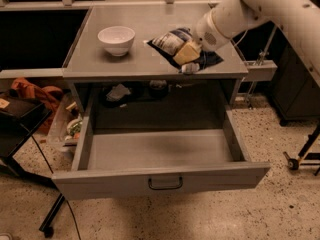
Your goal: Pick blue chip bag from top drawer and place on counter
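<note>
Grey table [100, 66] right under jaws. top drawer [160, 151] hangs open, below jaws and nearer camera. White arm [260, 9] cut off top right. blue chip bag [167, 41] clamped in jaws of gripper [189, 59], sticking out left of them, over table's right front. white bowl [116, 39] well left of jaws. Bag touching table? honestly can't tell. Dark clutter behind drawer unreadable.

Likely a robotics lab or workshop: speckled terrazzo floor [280, 204], a plain grey metal table [150, 66] with an open drawer [160, 149], a wheeled equipment stand [304, 151]. The gripper [187, 54] hangs over the table, clamped on the blue chip bag [167, 41].
</note>
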Controlling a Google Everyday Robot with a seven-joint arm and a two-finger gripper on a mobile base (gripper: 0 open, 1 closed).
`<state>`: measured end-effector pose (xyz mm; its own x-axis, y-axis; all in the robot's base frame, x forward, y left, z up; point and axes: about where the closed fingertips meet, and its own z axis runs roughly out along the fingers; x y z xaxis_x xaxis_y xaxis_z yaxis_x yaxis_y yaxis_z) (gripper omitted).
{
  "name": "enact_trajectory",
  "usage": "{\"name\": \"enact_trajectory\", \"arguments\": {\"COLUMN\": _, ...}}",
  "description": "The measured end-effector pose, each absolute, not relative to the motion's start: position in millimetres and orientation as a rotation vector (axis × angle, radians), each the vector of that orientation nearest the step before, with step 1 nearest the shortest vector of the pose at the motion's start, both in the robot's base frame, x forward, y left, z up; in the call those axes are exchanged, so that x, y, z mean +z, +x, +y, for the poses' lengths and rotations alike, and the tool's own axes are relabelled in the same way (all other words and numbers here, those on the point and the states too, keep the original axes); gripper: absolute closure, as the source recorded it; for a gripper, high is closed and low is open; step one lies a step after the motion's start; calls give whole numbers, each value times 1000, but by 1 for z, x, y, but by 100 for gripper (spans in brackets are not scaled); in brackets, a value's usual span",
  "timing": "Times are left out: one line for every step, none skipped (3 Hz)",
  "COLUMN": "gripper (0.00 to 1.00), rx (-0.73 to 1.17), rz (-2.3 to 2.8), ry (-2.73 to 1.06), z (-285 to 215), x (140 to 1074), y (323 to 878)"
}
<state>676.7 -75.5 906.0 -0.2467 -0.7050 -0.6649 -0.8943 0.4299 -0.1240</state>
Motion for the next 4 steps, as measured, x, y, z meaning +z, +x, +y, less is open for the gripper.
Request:
{"name": "enact_trajectory", "arguments": {"gripper": 100, "rx": 335, "rz": 2123, "ry": -1266, "z": -72, "x": 896, "y": 717}}
{"name": "enact_trajectory", "arguments": {"gripper": 100, "rx": 302, "rz": 2177, "ry": -1033, "z": -69, "x": 886, "y": 759}}
{"name": "enact_trajectory", "arguments": {"gripper": 81, "rx": 266, "rz": 2181, "ry": -820, "z": -60, "x": 872, "y": 797}}
{"name": "enact_trajectory", "arguments": {"gripper": 58, "rx": 273, "rz": 2183, "ry": -648, "z": -56, "x": 863, "y": 823}}
